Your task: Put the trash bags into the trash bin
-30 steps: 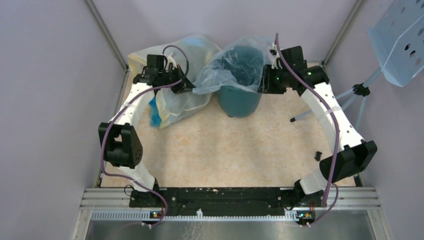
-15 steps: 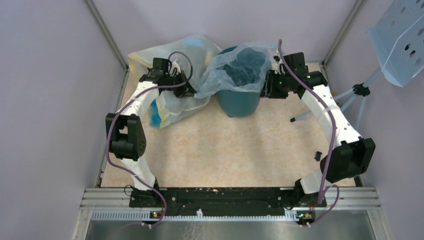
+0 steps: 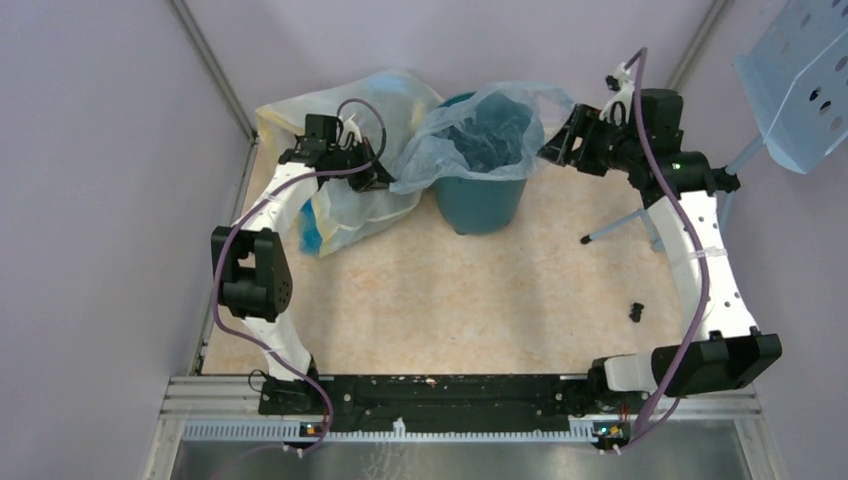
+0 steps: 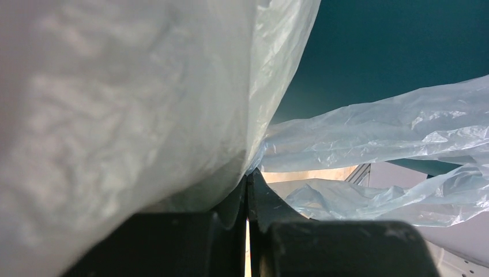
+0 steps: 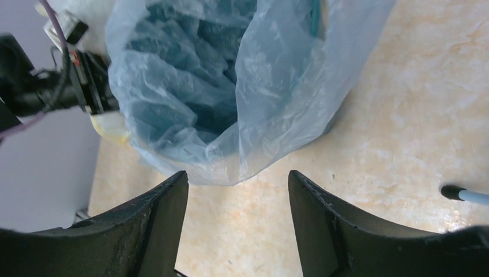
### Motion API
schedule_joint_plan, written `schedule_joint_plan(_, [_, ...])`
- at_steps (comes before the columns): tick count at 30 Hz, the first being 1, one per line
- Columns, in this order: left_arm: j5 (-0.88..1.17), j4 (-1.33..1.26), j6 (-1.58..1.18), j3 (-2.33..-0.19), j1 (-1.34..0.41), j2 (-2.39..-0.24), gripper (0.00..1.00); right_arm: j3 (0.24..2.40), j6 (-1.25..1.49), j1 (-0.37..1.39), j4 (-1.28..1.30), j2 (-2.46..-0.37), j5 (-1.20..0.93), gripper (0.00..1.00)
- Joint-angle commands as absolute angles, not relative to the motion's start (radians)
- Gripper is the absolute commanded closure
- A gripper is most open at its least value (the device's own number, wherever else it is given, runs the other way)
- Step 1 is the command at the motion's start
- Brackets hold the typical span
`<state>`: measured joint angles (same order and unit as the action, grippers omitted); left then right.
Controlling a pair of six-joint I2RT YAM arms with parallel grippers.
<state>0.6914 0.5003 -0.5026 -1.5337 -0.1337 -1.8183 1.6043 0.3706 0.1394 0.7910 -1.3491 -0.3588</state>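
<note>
1. The table (image 3: 420, 300) has a beige, marbled top, closed in by plain pale lilac walls (image 3: 100, 200). A metal rail (image 3: 460, 395) runs along its near edge, where both arms are bolted.
2. The trash bin (image 3: 480, 205), dark teal, stands upright at the far middle of the table. The trash bag (image 3: 480, 130) sits in its mouth, and its pale-blue film spills over the rim on the left and right.
3. Left of the trash bin, slumped into the far corner, lies a large yellowish bag (image 3: 340, 215) with blue showing through it.
4. Right of the trash bin, a perforated pale-blue panel (image 3: 800, 80) stands on a tripod (image 3: 700, 185). A small black part (image 3: 636, 311) lies on the table, nearer than the trash bin and to its right.
5. The left end effector (image 3: 378, 180) is just left of the trash bin, at the bag's overhanging edge. The right end effector (image 3: 560, 145) is just right of it, near the film.
6. Only the left wrist view shows the grip. The left end effector (image 4: 248, 190) is pressed together on the film of the trash bag (image 4: 375, 127), with the wall of the trash bin (image 4: 392, 52) behind it.
7. Only the right wrist view settles the other side. The right end effector (image 5: 236, 179) stands apart with nothing between its fingers. Past it lie the trash bag (image 5: 230, 86) and bare table (image 5: 403, 115).
</note>
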Motion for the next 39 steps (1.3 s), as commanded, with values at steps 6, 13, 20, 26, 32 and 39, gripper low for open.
schedule_joint_plan(6, [0.703, 0.468, -0.486, -1.53, -0.138, -1.755, 1.0, 1.623, 0.58, 0.075, 0.631, -1.416, -0.422, 0.36])
schedule_joint_plan(13, [0.691, 0.498, -0.448, -1.527, -0.137, -1.753, 1.0, 1.593, 0.618, 0.062, 0.617, -1.467, -0.398, 0.53])
schedule_joint_plan(20, [0.64, 0.535, -0.388, -1.522, -0.138, -1.762, 1.0, 1.552, 0.582, 0.044, 0.669, -1.49, -0.35, 0.51])
schedule_joint_plan(26, [0.63, 0.528, -0.377, -1.514, -0.139, -1.776, 1.0, 1.494, 0.577, 0.043, 0.629, -1.484, -0.329, 0.45])
schedule_joint_plan(32, [0.629, 0.515, -0.378, -1.54, -0.146, -1.819, 1.0, 1.49, 0.604, 0.042, 0.575, -1.52, -0.382, 0.73])
schedule_joint_plan(39, [0.588, 0.493, -0.371, -1.572, -0.147, -1.859, 1.0, 1.468, 0.588, 0.03, 0.55, -1.57, -0.348, 1.0])
